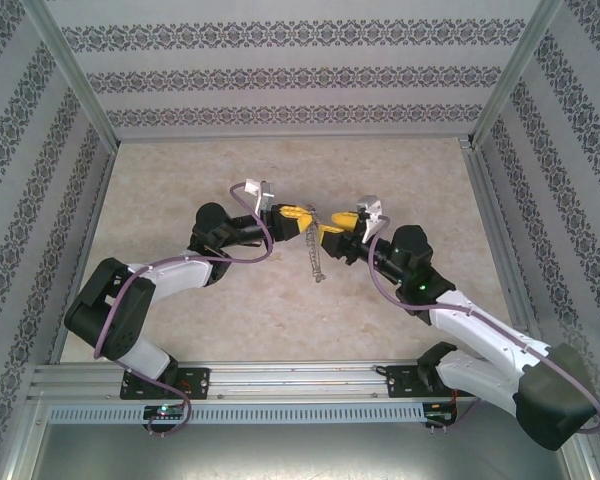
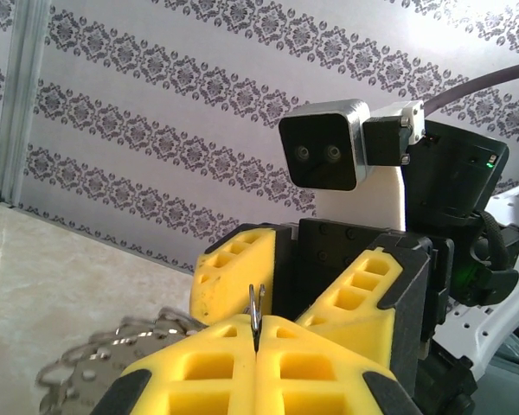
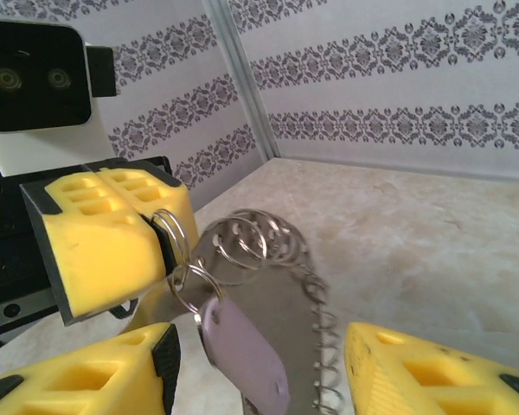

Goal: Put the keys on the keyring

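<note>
My left gripper (image 2: 256,333) is shut on a thin wire ring (image 3: 175,232) at the edge of the keyring (image 3: 281,290). The keyring is a dark-grey oval with a beaded rim of small loops, and it hangs down above the table (image 1: 315,255). The key's pale lilac head (image 3: 242,350) dangles from a small split ring (image 3: 195,281) linked at that pinched spot; its blade is hidden. My right gripper (image 3: 259,350) faces the left one, open, with its yellow fingers (image 3: 78,380) on either side of the lilac head. From above, the left gripper (image 1: 292,214) and right gripper (image 1: 332,236) meet mid-table.
The beige marbled tabletop (image 1: 280,170) is boxed in by patterned walls with metal corner posts (image 1: 75,75). A metal rail (image 1: 280,380) runs along the near edge by the arm bases.
</note>
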Motion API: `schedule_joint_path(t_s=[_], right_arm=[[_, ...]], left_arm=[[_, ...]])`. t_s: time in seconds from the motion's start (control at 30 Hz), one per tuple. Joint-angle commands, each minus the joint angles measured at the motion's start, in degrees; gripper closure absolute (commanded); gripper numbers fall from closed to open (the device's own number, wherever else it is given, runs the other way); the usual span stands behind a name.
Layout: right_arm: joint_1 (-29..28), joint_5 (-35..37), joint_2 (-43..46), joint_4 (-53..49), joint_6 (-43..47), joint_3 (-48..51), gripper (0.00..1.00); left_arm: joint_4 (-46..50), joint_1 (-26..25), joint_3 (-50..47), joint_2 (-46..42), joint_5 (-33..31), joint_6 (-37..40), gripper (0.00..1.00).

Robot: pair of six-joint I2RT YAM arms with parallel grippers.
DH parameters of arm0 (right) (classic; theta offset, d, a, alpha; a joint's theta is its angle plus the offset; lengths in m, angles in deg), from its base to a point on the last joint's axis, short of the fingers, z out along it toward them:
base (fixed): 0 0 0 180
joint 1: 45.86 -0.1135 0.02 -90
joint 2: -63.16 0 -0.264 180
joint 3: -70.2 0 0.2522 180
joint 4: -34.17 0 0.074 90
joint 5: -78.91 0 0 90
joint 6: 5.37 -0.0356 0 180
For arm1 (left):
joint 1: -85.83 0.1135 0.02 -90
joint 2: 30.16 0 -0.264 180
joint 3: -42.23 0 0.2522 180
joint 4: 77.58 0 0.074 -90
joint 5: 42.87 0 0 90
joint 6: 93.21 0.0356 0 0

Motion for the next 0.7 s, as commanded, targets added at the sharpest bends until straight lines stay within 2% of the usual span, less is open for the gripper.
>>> schedule_joint_path(t_s=[0.0,0.1,0.53,0.67], right_arm=[[-0.8,0.3,-1.7,2.6,1.2,-2.1,0.46],[-1.0,0.4,-3.4,3.6,1.2,-2.7,0.48],[-2.3,-0.1,-6.1,3.8,2.4,-4.4,0.69],[-2.6,-0.1,-6.3,3.3,2.8,-4.4,0.79]], left_arm=[[-6.3,0.5,2.5,0.5,1.8,-2.2,1.00],[-6.4,0.7,2.6,0.5,1.9,-2.6,1.00],[-6.8,0.9,2.9,0.7,1.8,-2.9,1.00],[-7.2,0.9,2.9,0.9,1.9,-3.2,1.00]])
